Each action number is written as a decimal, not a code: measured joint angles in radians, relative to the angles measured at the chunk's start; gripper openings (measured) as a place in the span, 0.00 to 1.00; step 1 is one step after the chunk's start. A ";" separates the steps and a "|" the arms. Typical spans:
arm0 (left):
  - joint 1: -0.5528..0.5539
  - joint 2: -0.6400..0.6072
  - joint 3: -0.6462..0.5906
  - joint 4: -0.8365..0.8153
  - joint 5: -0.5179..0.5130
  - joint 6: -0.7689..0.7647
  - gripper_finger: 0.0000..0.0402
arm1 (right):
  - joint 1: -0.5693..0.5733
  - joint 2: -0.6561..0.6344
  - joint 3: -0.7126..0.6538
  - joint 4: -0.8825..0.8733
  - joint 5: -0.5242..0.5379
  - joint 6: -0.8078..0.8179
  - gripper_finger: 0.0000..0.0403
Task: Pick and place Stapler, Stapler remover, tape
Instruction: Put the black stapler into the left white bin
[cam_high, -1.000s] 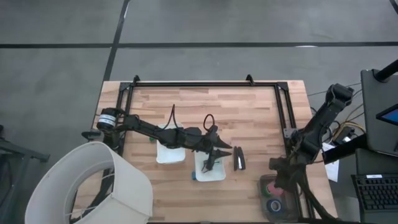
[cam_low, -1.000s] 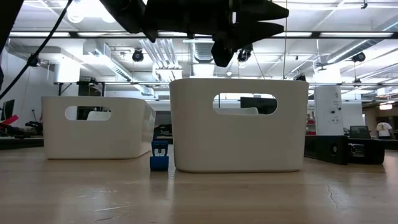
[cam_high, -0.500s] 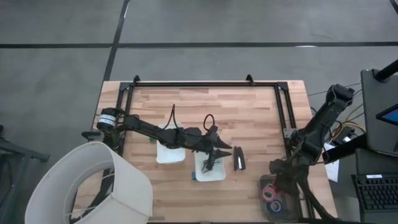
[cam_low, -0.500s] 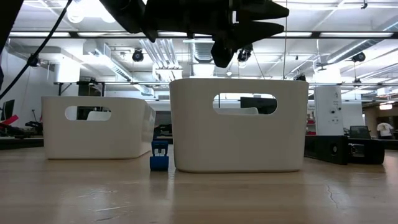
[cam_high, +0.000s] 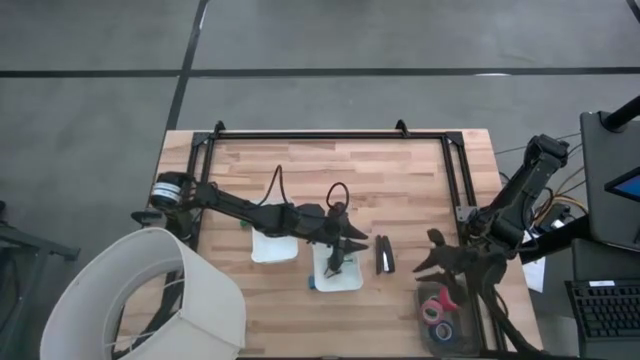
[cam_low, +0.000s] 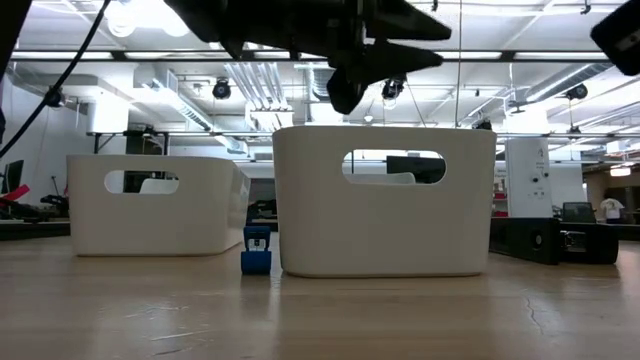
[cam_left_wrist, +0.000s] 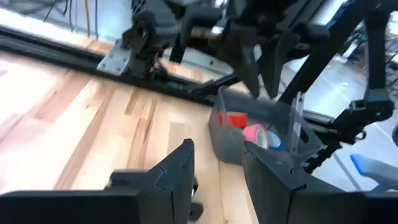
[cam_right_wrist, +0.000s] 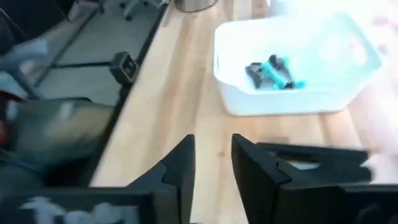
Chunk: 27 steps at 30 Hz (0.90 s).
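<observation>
At the near right corner of the worktop (cam_high: 400, 180), tape rolls (cam_high: 436, 309) lie in a dark bin (cam_left_wrist: 261, 134). The right pincer (cam_high: 432, 265) hovers beside it, fingers spread, empty. The stapler (cam_high: 384, 254) lies between bin and white tray (cam_high: 338, 277). The left pincer (cam_high: 337, 262), slightly spread, hangs over that tray.

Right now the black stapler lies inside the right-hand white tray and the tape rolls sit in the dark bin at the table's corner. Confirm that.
Not quite. The stapler is not inside the tray: the high view shows it on the bare table, just beside the right-hand white tray. The tape rolls do sit in the dark bin at the table's corner.
</observation>
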<state>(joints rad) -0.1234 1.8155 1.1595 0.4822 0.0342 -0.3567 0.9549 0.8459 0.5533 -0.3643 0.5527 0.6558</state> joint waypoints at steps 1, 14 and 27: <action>0.001 -0.005 -0.001 -0.016 -0.003 -0.003 0.34 | -0.013 0.000 0.000 0.001 0.003 -0.034 0.22; 0.013 -0.032 0.016 -0.137 -0.142 -0.098 0.34 | -0.069 -0.064 -0.002 0.029 0.241 -0.298 0.02; 0.015 -0.030 0.095 -0.247 -0.119 0.074 0.34 | -0.048 -0.285 -0.137 0.287 0.159 -0.514 0.02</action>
<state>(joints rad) -0.1081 1.7851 1.2542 0.2357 -0.0851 -0.2828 0.9073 0.5610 0.4166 -0.0769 0.7117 0.1416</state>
